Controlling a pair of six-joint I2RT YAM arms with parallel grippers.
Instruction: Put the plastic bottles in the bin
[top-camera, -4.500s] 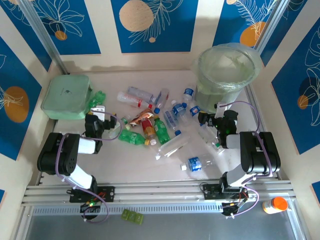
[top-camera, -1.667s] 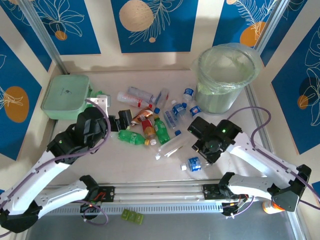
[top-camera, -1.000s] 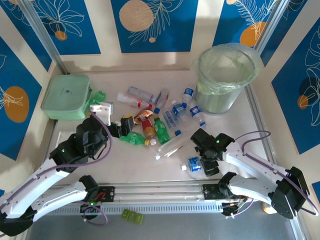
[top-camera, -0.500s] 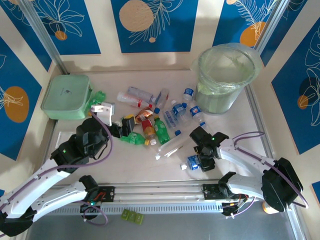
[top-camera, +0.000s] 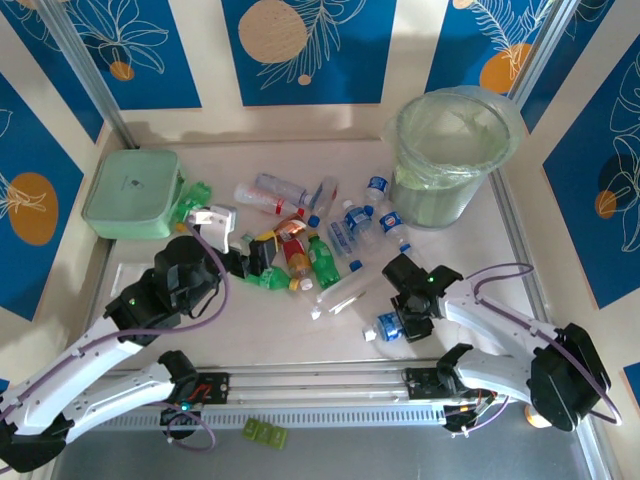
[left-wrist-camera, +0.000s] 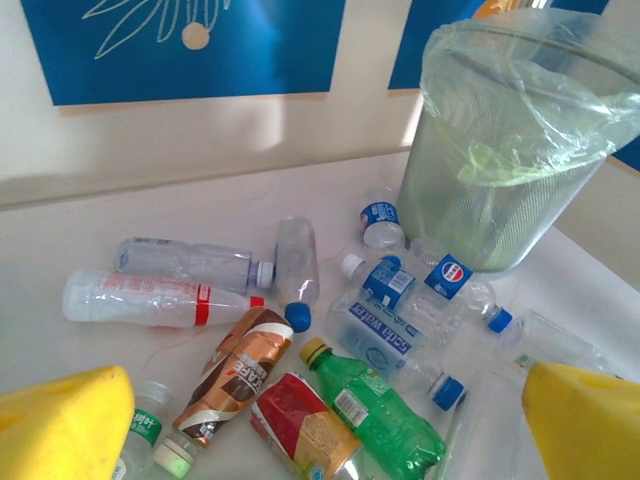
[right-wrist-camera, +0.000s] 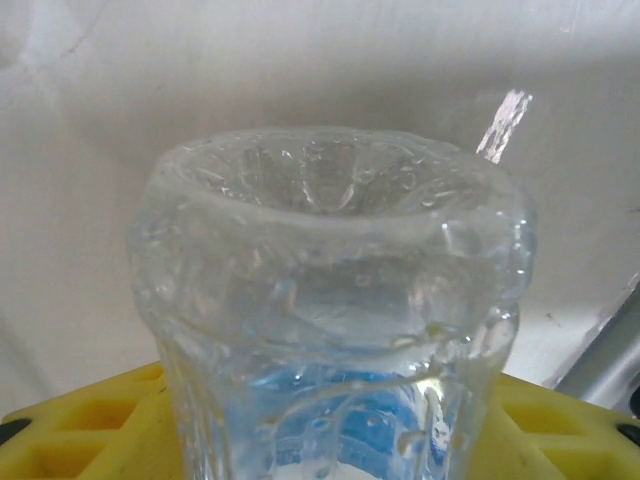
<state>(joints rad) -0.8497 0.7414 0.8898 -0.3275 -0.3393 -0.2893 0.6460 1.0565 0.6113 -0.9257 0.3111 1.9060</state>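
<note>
When we set the top view against the one half a second before, the right fingers (top-camera: 410, 318) had settled onto the blue-labelled bottle (top-camera: 388, 328). It lay on the tabletop (top-camera: 300, 340) at the near edge of the scatter, well apart from the bin (top-camera: 432, 200). The left fingers (top-camera: 256, 256) had crept rightward over the pile of plastic bottles (top-camera: 300, 250), away from the mint-green box (top-camera: 130, 190).

From the left wrist, we saw the yellow left fingers (left-wrist-camera: 60, 430) spread wide and empty. A green bottle (left-wrist-camera: 375, 410) and a red-banded clear bottle (left-wrist-camera: 150, 298) lay just beyond them, and the bin (left-wrist-camera: 480, 200) stood upright at the far right.

From the right wrist, the blue-labelled bottle (right-wrist-camera: 335, 300) showed us its clear base, wedged between the yellow right fingers (right-wrist-camera: 80, 440), which we judged closed on it. So we reckoned one bottle was in hand with its carry to the bin yet to come. We could make out no bottle inside the liner, so nearly the whole task remained.
</note>
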